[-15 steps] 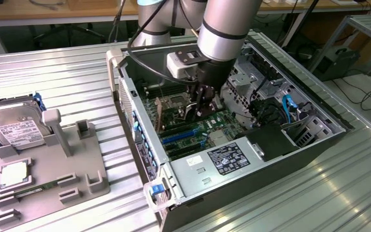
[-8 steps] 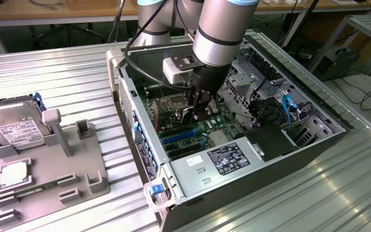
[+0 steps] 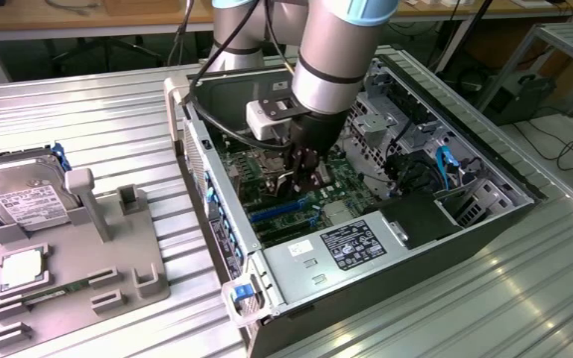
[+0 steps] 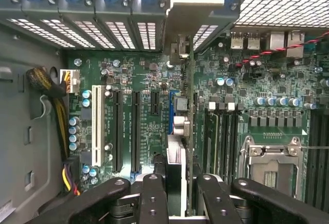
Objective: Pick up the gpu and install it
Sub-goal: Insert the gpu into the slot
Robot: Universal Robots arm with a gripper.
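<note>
One robot arm reaches down into an open computer case [image 3: 486, 160] that lies on its side on the metal counter [image 3: 87, 112]. Its hand [image 3: 304, 173] is deep inside, just above the big green board [image 3: 342, 179] on the floor of the case.

The hand is nearly closed, and its two black fingers [image 4: 154, 198] pinch the gpu [image 4: 184, 95] between them. In the wrist view the card stands on its edge, so it looks like a thin strip running away from the fingers. Its silver end piece [image 4: 193, 8] sits at the back wall of the case, by the row of slot covers [image 4: 87, 29]. The card is right over the blue slot [image 4: 171, 113], next to the black slots [image 4: 126, 131] and the white slot [image 4: 96, 126]. I cannot tell if its bottom edge is already in the slot or just above it.

To do this step well, I think the card has to stay straight up and lined up with the slot along its whole length. The push should go straight down and be gentle and even. The silver end piece has to slide in flat against the back wall. A tilted card could jam or bend.

Off to the exterior view's left, a hard drive [image 3: 23, 198] rests by a grey tray [image 3: 77, 276].
</note>
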